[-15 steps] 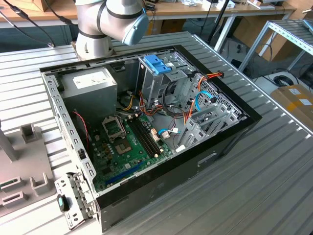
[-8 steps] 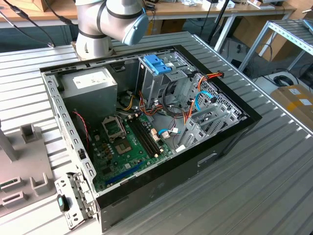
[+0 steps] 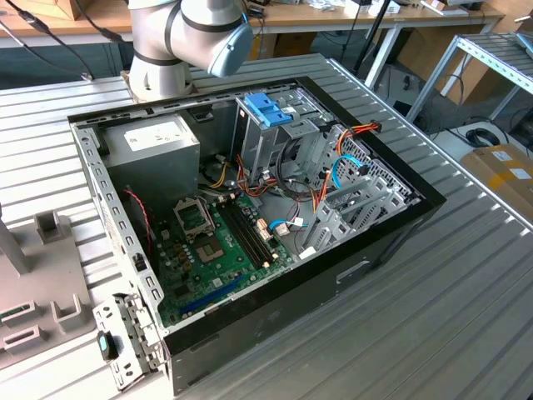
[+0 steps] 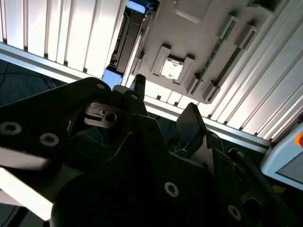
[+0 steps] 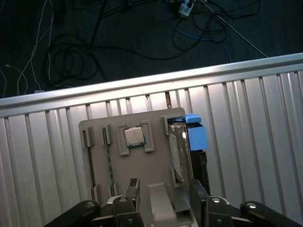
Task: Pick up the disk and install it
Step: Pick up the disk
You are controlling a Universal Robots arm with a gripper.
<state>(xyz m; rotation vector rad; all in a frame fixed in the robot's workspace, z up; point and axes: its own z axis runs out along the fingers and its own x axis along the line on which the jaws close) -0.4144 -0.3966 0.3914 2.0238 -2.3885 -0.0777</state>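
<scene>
Fingers were spread wide with nothing between them, hovering over the grey fixture plate on the ribbed worktop. Disk stood on edge in a slot of that plate, blue carrier end farthest from the fingertips. It sat nearly in line with one finger, not centred in the gap. My read: you needed to shift sideways until the thin edge was midway between both fingers, square the wrist to its long side, then come down straight. Grip the flat metal faces, not the blue rail. Processor chip sat near, toward the other finger, so keep clear of it.
</scene>
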